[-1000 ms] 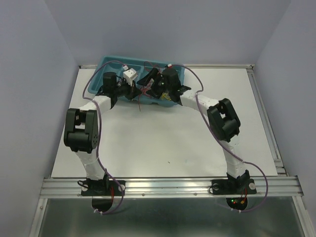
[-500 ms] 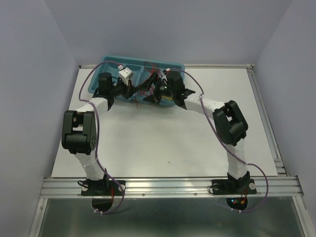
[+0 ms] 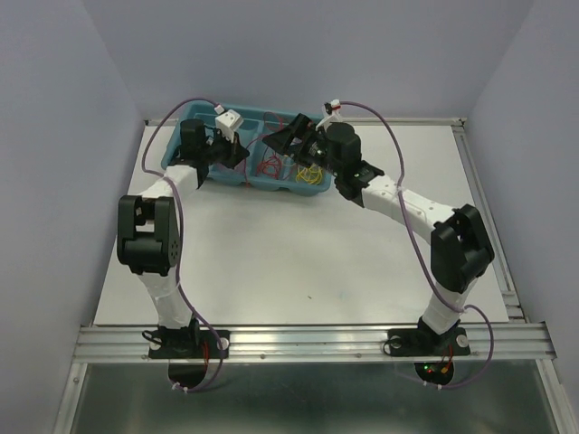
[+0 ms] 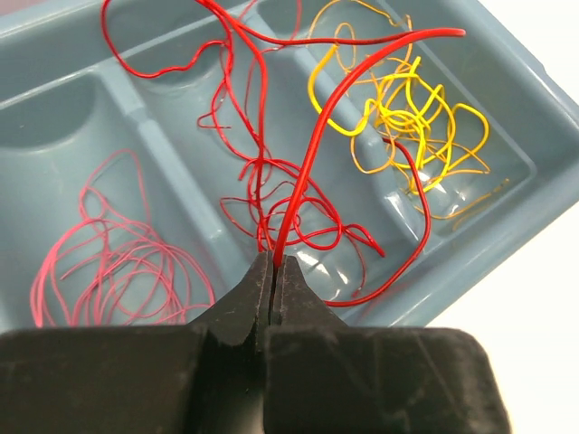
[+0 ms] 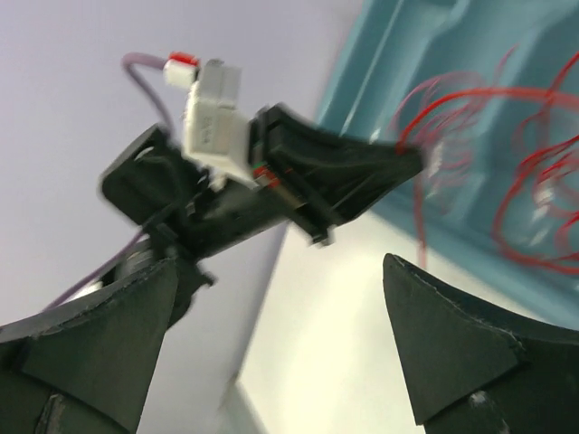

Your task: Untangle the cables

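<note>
A teal compartment tray (image 3: 258, 117) holds the cables. In the left wrist view, red cables (image 4: 271, 203) tangle in the middle compartment, yellow and orange cables (image 4: 407, 108) lie in the right one, and pink-red loops (image 4: 118, 262) in the left one. My left gripper (image 4: 273, 264) is shut on one red cable (image 4: 312, 149) that rises from its tips and arcs to the right. In the top view the left gripper (image 3: 237, 153) is over the tray's left half. My right gripper (image 3: 289, 138) hovers above the tray's middle, open and empty (image 5: 280, 271), facing the left gripper (image 5: 344, 176).
The tray (image 4: 507, 244) sits at the table's far edge near the back wall. The white table (image 3: 298, 253) spreads in front of it. Thick purple arm cables (image 3: 362, 113) arch beside both ends of the tray. The side walls stand close.
My right arm has swung up and to the right, lifting its gripper out of the tray and uncovering the yellow cables. My left gripper has moved slightly toward the back wall with the red cable.
</note>
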You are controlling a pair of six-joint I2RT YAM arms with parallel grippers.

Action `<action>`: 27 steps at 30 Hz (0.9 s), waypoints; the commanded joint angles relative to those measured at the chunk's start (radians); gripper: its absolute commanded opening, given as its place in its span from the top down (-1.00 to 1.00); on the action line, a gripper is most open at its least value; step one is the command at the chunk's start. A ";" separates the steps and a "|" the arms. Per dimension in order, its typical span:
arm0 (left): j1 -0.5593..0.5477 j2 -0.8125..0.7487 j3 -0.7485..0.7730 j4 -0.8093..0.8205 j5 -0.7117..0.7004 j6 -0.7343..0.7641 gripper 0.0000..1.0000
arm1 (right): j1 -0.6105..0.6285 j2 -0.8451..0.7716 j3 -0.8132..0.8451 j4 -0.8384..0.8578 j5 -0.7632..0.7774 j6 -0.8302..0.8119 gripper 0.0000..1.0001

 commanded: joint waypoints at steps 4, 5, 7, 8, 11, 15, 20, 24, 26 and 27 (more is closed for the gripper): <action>0.020 -0.058 0.060 -0.098 -0.085 -0.008 1.00 | 0.003 0.002 -0.038 0.034 0.410 -0.381 -0.98; 0.020 -0.058 0.060 -0.121 -0.108 -0.004 1.00 | 0.003 0.013 -0.038 0.032 0.422 -0.393 -0.96; 0.020 -0.058 0.103 -0.192 -0.190 0.016 1.00 | 0.003 0.034 -0.042 0.043 0.463 -0.397 -0.96; 0.023 -0.069 0.117 -0.210 -0.220 0.015 1.00 | 0.003 0.039 -0.055 0.049 0.473 -0.395 -0.96; 0.066 -0.127 0.089 -0.192 -0.258 0.007 1.00 | 0.002 0.040 -0.073 0.074 0.493 -0.395 -0.96; 0.075 -0.204 0.055 -0.193 -0.278 0.031 1.00 | 0.002 0.048 -0.081 0.074 0.514 -0.400 -0.96; 0.073 -0.215 0.098 -0.308 -0.329 0.100 1.00 | 0.002 0.048 -0.096 0.074 0.533 -0.393 -0.96; 0.034 -0.204 0.149 -0.400 -0.414 0.177 1.00 | 0.002 0.044 -0.108 0.075 0.545 -0.389 -0.96; 0.004 -0.166 0.178 -0.434 -0.441 0.195 1.00 | 0.003 0.042 -0.114 0.075 0.546 -0.386 -0.96; -0.023 -0.149 0.211 -0.453 -0.450 0.200 1.00 | 0.002 0.039 -0.118 0.075 0.548 -0.384 -0.96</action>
